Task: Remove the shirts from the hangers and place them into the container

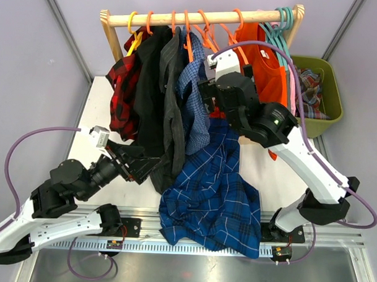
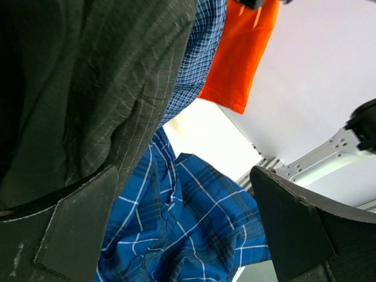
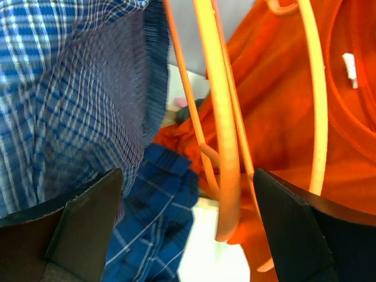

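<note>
By orange hanger (image 3: pixel 226 147), right claw (image 3: pixel 187 174) agape

You are looking down on a pale cream worktop (image 1: pixel 97 107), bare at 9 o'clock. Plain lavender-grey walls (image 1: pixel 30 61) close it in on three sides, with a grey seam strip (image 1: pixel 65 30) running diagonally at 11 o'clock and another (image 1: pixel 333 25) at 1 o'clock. A wooden rail (image 1: pixel 162 19) on slanted wooden uprights spans 12 o'clock. At 6 o'clock an aluminium rail (image 1: pixel 333 251) edges the worktop, with a dull metal sheet (image 1: pixel 190 272) below it. The light is soft and even, with no hard shadows.
</note>
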You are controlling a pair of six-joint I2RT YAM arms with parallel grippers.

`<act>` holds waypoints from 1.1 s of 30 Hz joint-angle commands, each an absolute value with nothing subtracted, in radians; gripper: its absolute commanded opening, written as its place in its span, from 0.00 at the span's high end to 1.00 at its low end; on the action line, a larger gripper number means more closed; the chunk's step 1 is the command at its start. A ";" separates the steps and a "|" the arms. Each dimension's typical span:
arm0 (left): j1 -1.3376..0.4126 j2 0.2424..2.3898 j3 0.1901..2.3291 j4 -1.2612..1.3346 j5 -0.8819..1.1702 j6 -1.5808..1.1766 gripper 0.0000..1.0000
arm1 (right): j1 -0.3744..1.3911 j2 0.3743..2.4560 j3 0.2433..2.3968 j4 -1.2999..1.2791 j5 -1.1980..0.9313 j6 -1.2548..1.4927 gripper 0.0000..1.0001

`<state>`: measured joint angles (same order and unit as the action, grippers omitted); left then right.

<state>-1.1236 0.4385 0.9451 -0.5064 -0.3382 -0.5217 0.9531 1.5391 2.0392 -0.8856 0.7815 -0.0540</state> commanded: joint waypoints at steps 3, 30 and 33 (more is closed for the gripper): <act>-1.126 0.472 0.951 -0.479 -0.345 -0.525 0.01 | 0.997 1.379 1.981 -0.867 0.675 -0.006 0.01; -1.127 0.503 0.965 -0.512 -0.337 -0.568 0.01 | 1.485 1.155 1.056 -1.036 0.758 1.074 0.01; -1.127 0.500 0.960 -0.512 -0.334 -0.572 0.01 | 1.485 1.115 0.921 -0.849 0.749 1.091 0.01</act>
<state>-1.1244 0.5114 0.9455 -0.5385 -0.3382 -0.5575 1.4769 1.1740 0.9798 -1.0645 0.7464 0.9672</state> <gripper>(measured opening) 0.987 0.993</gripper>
